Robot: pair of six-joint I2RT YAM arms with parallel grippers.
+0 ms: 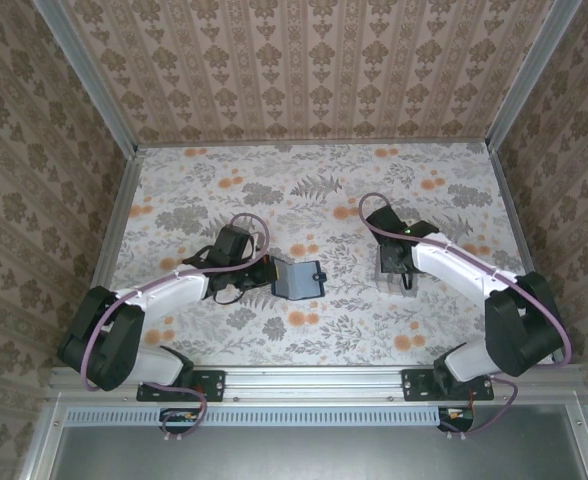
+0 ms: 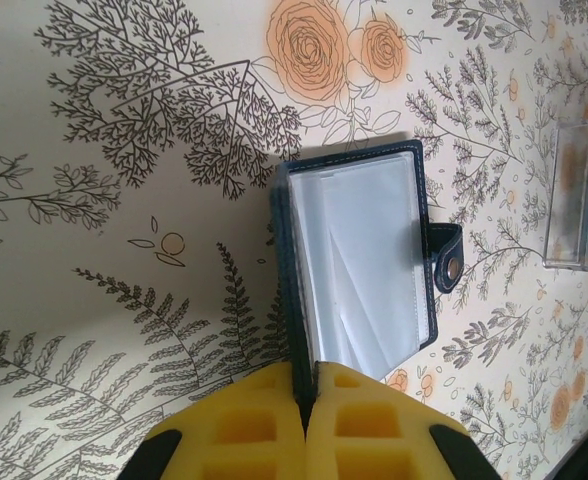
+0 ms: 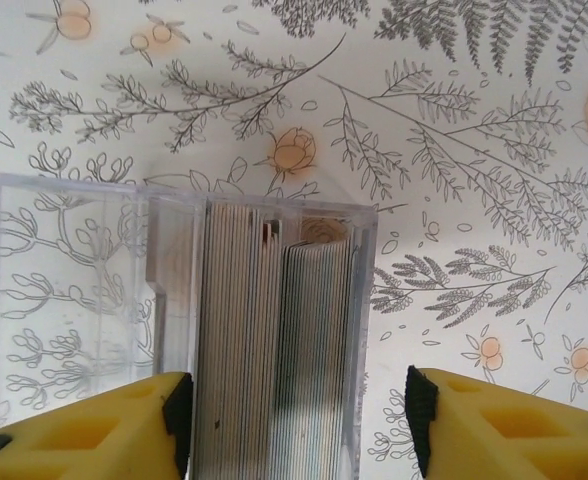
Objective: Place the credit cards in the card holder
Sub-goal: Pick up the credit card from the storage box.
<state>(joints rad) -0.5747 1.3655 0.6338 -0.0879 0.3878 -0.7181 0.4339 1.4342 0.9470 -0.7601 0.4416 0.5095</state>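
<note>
Matt navy leatherette card holder (image 2: 359,255), glossy clear-plastic pockets (image 2: 374,310); transparent rigid-plastic box (image 3: 84,300)

no text, label, brand or number can be read; the card holder (image 2: 359,260) shows blank clear sleeves, the credit cards (image 3: 274,350) show edges only, the table (image 1: 374,170) just floral print

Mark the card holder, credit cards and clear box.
card holder (image 2: 359,265): left wrist view, inner clear sleeve.
credit cards (image 3: 274,345): right wrist view, stack's edges.
clear box (image 3: 69,300): right wrist view, empty compartment wall.
</note>
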